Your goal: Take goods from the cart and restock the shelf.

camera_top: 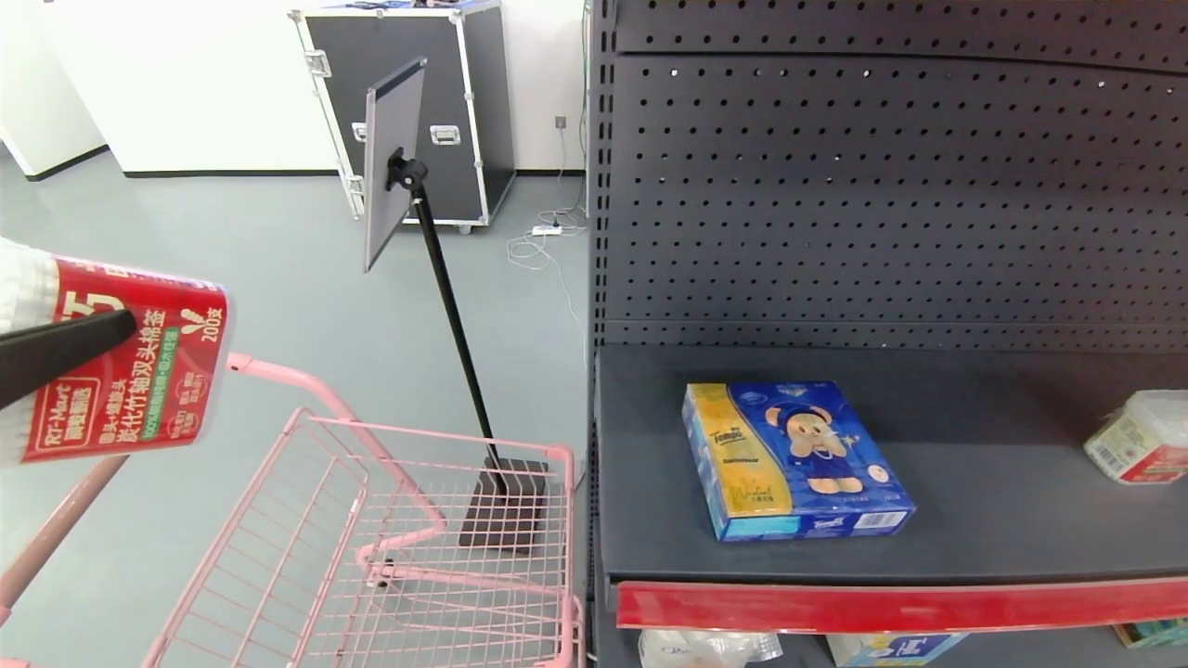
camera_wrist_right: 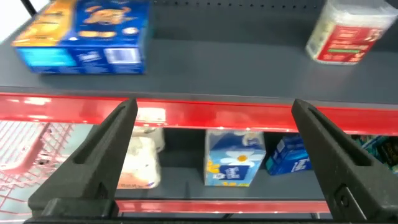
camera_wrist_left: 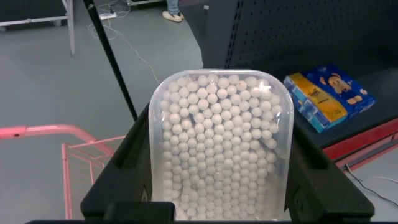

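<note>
A clear cotton swab box (camera_top: 121,371) with a red label hangs above the pink cart (camera_top: 427,434), left of the shelf. My left gripper (camera_wrist_left: 221,190) is shut on the cotton swab box (camera_wrist_left: 221,143), whose white swab tips face the wrist camera. On the dark shelf board (camera_top: 974,520) lie a blue and yellow tissue pack (camera_top: 794,459) and, at the far right, a second swab box (camera_top: 1142,436). My right gripper (camera_wrist_right: 214,155) is open and holds nothing, low in front of the shelf's red front strip (camera_wrist_right: 205,112), with the tissue pack (camera_wrist_right: 87,31) and the second swab box (camera_wrist_right: 345,34) beyond it.
A black stand with a tilted panel (camera_top: 394,158) rises between cart and shelf, its base (camera_top: 506,506) on the floor by the cart. A black flight case (camera_top: 408,102) is at the back. The lower shelf holds a blue tissue box (camera_wrist_right: 235,158) and other packs.
</note>
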Controlling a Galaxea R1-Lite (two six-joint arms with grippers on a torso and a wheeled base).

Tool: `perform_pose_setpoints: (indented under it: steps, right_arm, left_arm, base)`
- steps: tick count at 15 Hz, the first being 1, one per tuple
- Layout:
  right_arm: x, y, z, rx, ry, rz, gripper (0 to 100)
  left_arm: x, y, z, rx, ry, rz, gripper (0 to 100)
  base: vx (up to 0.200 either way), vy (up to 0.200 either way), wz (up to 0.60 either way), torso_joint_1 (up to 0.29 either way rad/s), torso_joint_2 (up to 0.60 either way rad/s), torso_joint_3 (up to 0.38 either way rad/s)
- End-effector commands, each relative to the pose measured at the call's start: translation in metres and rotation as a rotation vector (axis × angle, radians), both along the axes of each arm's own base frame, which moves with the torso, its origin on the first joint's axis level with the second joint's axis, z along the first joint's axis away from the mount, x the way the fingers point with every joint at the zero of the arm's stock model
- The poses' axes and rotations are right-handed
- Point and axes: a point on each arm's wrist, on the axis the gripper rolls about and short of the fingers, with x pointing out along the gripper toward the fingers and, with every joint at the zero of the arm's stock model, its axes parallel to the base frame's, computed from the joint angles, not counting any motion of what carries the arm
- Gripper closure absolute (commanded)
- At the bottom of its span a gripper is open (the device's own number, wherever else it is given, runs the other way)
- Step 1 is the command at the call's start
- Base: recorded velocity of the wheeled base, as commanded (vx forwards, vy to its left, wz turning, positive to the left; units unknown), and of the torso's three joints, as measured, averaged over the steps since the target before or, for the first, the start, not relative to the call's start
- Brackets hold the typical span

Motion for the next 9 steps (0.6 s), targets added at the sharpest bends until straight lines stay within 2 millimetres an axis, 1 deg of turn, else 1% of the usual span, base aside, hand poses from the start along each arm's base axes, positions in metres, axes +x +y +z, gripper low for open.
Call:
perform_pose_setpoints:
  steps: [1,9]
  right_arm:
    - [0.0001,0.0,0.0001,0.0,0.001,0.0,0]
    - [0.0001,0.0,0.0001,-0.002,0.001,0.0,0]
  left_arm:
    - [0.0007,-0.0002,-0.0001,0.0,0.002,-0.001,100]
    - [0.0,-0.0001,-0.004,0.025,0.001,-0.005,100]
  base:
    - [0.0,-0.2,0.0,0.002,0.0,-0.002]
    - [0.0,-0.2,0.0,0.001,0.0,0.002]
